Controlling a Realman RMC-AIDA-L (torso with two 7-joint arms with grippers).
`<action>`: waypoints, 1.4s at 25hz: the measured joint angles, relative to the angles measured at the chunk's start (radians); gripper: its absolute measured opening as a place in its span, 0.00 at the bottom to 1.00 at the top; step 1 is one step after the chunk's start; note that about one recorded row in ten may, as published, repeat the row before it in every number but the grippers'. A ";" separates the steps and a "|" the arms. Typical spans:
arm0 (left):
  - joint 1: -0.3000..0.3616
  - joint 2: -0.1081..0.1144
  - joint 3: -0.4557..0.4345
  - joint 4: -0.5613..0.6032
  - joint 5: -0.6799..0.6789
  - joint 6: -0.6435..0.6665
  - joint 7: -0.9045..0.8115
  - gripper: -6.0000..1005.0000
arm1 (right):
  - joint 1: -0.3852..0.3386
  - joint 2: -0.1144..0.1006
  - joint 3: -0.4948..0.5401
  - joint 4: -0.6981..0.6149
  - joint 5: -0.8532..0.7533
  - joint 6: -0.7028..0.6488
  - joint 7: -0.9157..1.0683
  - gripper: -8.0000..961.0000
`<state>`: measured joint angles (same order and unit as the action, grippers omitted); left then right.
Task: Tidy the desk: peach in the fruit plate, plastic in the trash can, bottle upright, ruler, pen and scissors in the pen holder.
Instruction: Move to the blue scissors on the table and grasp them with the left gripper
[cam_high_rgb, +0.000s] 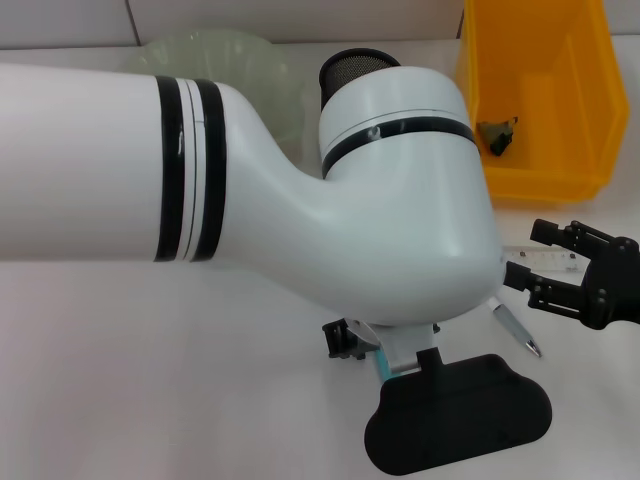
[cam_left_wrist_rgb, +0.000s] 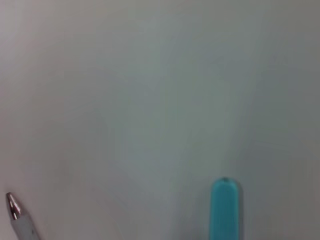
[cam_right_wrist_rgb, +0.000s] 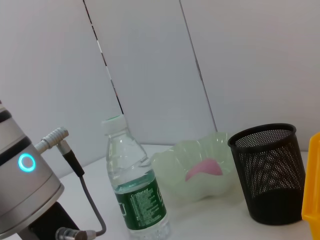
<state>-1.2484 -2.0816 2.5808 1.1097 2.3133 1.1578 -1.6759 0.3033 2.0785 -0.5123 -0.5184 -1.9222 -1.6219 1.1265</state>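
Observation:
My left arm (cam_high_rgb: 250, 170) fills the head view. Its gripper (cam_high_rgb: 365, 345) hangs low over the table, mostly hidden under the wrist. A teal rounded bar (cam_high_rgb: 382, 366) (cam_left_wrist_rgb: 225, 210) shows just below it; I cannot tell whether it is the scissors. The silver-tipped pen (cam_high_rgb: 517, 328) (cam_left_wrist_rgb: 15, 216) lies beside it. My right gripper (cam_high_rgb: 535, 257) is open, just above the clear ruler (cam_high_rgb: 552, 262). The bottle (cam_right_wrist_rgb: 135, 192) stands upright. The peach (cam_right_wrist_rgb: 204, 169) sits in the green fruit plate (cam_right_wrist_rgb: 170, 167). Crumpled dark plastic (cam_high_rgb: 497, 135) lies in the yellow trash can (cam_high_rgb: 540, 170).
The black mesh pen holder (cam_high_rgb: 350, 65) (cam_right_wrist_rgb: 270, 172) stands between the fruit plate (cam_high_rgb: 225, 50) and the yellow bin. A black flat part (cam_high_rgb: 460, 412) is mounted on the left wrist, above the table. White wall panels stand behind the desk.

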 joint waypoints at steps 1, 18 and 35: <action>0.000 0.000 0.002 0.000 0.000 0.000 0.002 0.40 | 0.000 0.000 0.000 0.000 0.000 0.000 0.000 0.86; 0.002 0.001 0.015 -0.002 -0.005 -0.024 0.013 0.20 | 0.000 0.000 -0.009 0.005 0.000 0.010 0.000 0.86; 0.003 0.000 0.020 0.010 0.026 -0.012 -0.039 0.30 | 0.011 0.000 -0.011 0.005 0.000 0.009 0.005 0.86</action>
<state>-1.2454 -2.0819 2.6011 1.1193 2.3397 1.1462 -1.7146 0.3139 2.0785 -0.5229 -0.5139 -1.9221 -1.6127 1.1320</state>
